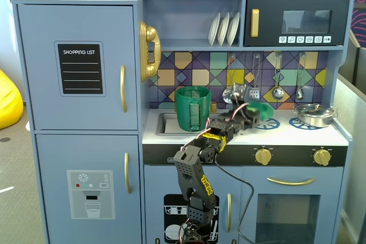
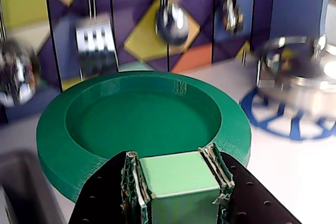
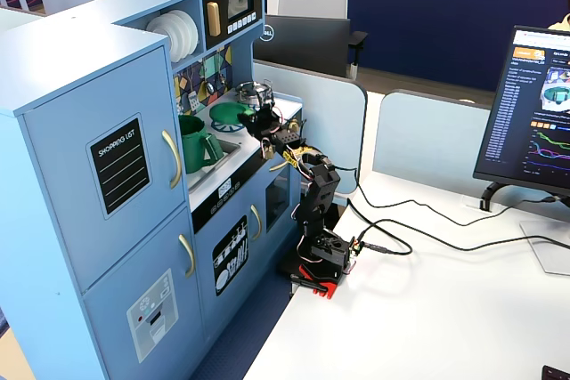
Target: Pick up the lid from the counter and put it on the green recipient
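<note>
The lid [image 2: 94, 129] is a flat round dark green disc with a light green tab handle [image 2: 178, 174]. My gripper [image 2: 176, 156] is shut on that tab, one pad on each side. In a fixed view the gripper [image 1: 250, 112] holds the lid [image 1: 262, 110] tilted, a little above the white counter [image 1: 286, 135] over a blue burner ring [image 1: 264, 123]. The green recipient [image 1: 193, 108] stands upright to the left in the sink, apart from the lid. In both fixed views it shows, and the other one has the lid [image 3: 230, 113] right of the recipient [image 3: 191, 142].
A silver pot [image 1: 313, 114] sits on the right burner and fills the right of the wrist view [image 2: 302, 77]. Ladles and utensils [image 2: 171, 22] hang on the tiled back wall. The sink recess [image 1: 166, 123] lies under the recipient. Cables trail across the white desk [image 3: 463, 309].
</note>
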You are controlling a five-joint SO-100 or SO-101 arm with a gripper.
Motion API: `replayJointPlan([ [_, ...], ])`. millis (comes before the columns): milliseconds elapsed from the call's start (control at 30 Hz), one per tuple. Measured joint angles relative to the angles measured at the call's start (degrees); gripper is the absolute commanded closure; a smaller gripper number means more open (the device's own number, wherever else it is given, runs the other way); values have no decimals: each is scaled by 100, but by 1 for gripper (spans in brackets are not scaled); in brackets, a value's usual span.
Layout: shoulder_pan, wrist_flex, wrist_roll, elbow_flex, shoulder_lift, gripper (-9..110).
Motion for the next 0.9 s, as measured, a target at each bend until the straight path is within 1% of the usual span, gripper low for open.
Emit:
replayJointPlan([
  [167, -281, 1116, 35, -1257, 9, 102],
  [300, -835, 1934, 35, -2171, 62, 102],
  [467, -1556, 2584, 35, -2936, 123, 102],
  [667, -2259, 2979, -211, -3129, 202, 102],
  [900, -2637, 2979, -457, -3129, 202, 102],
])
